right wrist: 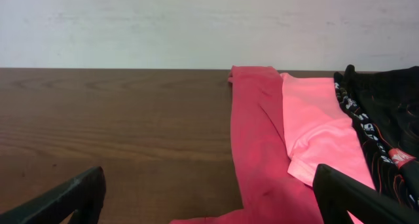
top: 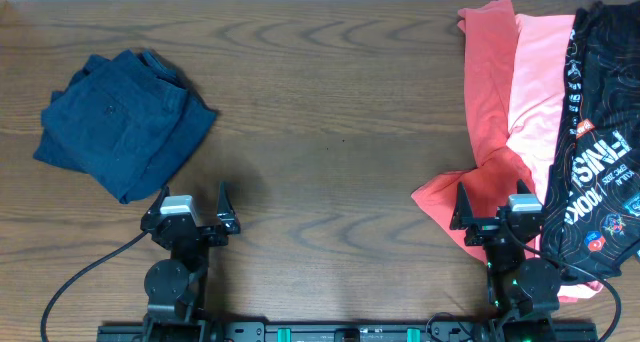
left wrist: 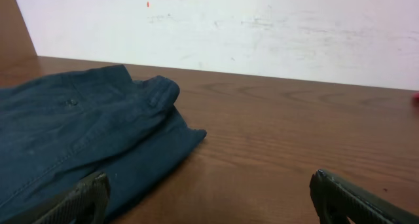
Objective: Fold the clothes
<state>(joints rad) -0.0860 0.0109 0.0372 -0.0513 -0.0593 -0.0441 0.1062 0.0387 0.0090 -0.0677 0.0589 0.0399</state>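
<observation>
A folded dark blue garment (top: pixel 120 122) lies at the table's left; it fills the left of the left wrist view (left wrist: pixel 85 135). At the right lie unfolded clothes: a red shirt (top: pixel 485 132), a pink shirt (top: pixel 540 82) and a black printed shirt (top: pixel 600 132). The right wrist view shows the red shirt (right wrist: pixel 262 145), the pink shirt (right wrist: pixel 314 126) and the black shirt (right wrist: pixel 386 119). My left gripper (top: pixel 190 214) is open and empty near the front edge, just in front of the blue garment. My right gripper (top: pixel 500 214) is open and empty above the red shirt's lower part.
The brown wooden table (top: pixel 330 112) spans the view. A white wall (left wrist: pixel 262 27) stands behind it. Black cables (top: pixel 80 282) run from the arm bases at the front edge.
</observation>
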